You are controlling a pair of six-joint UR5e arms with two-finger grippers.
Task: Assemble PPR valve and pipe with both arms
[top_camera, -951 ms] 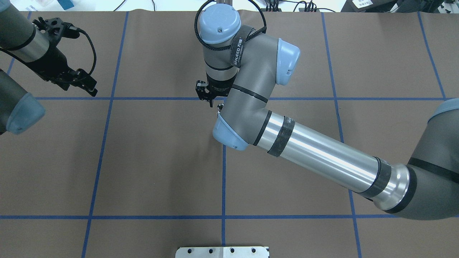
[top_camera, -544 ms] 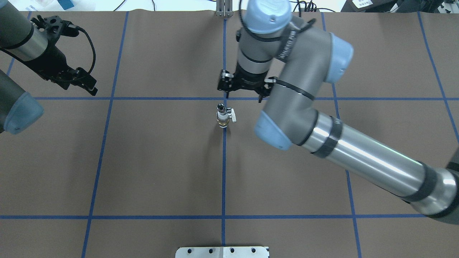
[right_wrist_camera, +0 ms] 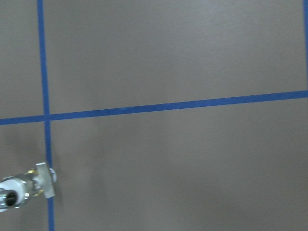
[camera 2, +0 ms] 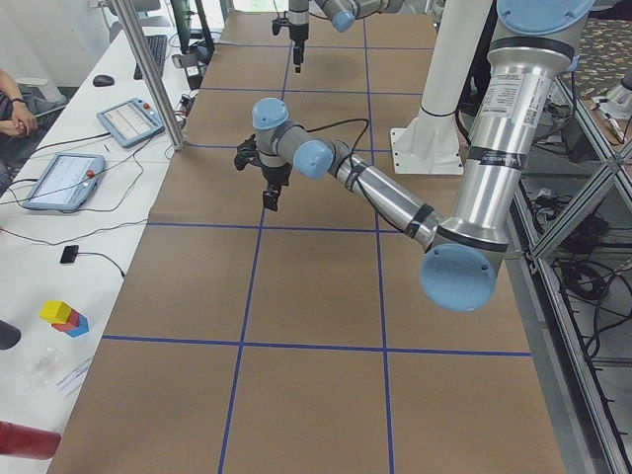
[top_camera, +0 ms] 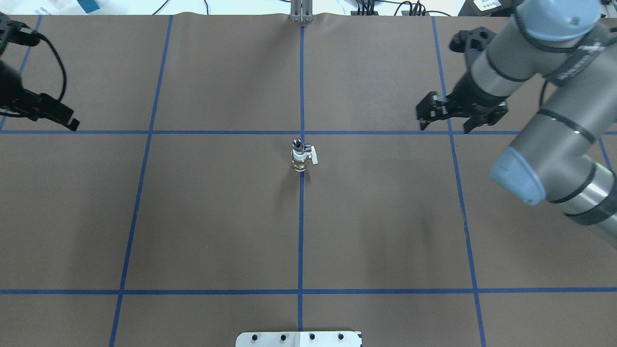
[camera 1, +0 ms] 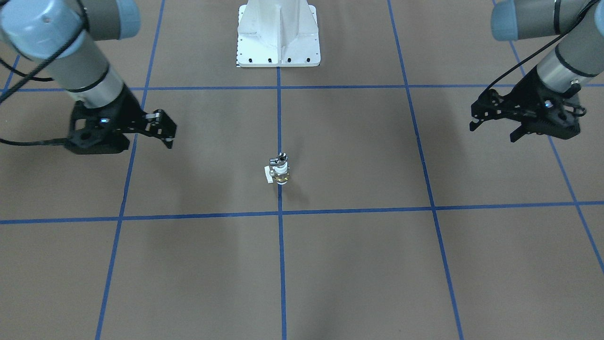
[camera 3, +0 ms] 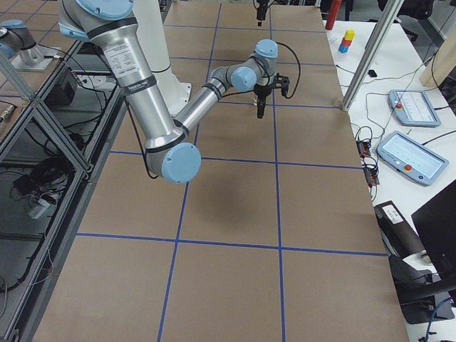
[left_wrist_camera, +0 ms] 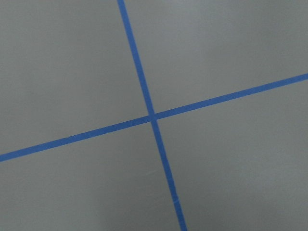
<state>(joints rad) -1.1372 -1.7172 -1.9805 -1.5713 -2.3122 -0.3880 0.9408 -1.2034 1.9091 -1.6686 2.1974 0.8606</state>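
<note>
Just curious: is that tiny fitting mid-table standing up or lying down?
Upright: the PPR valve stands on its brass end, the pipe uppermost in both facing views, with nothing holding it.

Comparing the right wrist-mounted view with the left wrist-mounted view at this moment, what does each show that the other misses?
Right wrist-mounted only: the PPR valve with the silver pipe joined to it, cut off at the lower left corner, right beside the blue tape. Left wrist-mounted only: nothing extra; no fitting appears. Both: the brown table cover, one crossing of blue tape, and no gripper fingers in frame.
</note>
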